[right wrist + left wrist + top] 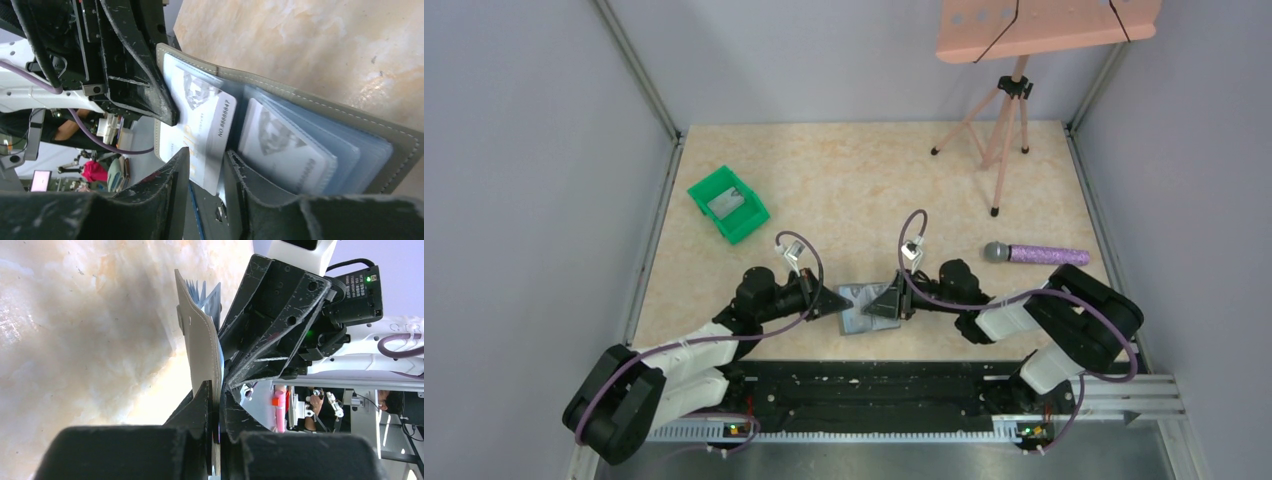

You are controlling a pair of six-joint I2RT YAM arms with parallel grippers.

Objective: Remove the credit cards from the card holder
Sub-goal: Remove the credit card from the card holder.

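The grey card holder (861, 320) lies open between both grippers at the table's near middle. My left gripper (848, 300) is shut on one cover; the left wrist view shows its fingertips (216, 390) pinching the grey flap (202, 345) edge-on. My right gripper (881, 303) faces it from the right. In the right wrist view, a white credit card (205, 125) sticks partway out of the holder (350, 120), its lower corner between my right gripper's (206, 160) jaws, which stand partly apart. Another card (285, 145) sits in a clear blue sleeve.
A green bin (727, 203) holding a grey item stands at the left. A purple-handled microphone (1036, 253) lies at the right. A pink tripod (1004, 130) carrying a pink board (1044, 25) stands at the back right. Walls enclose the table.
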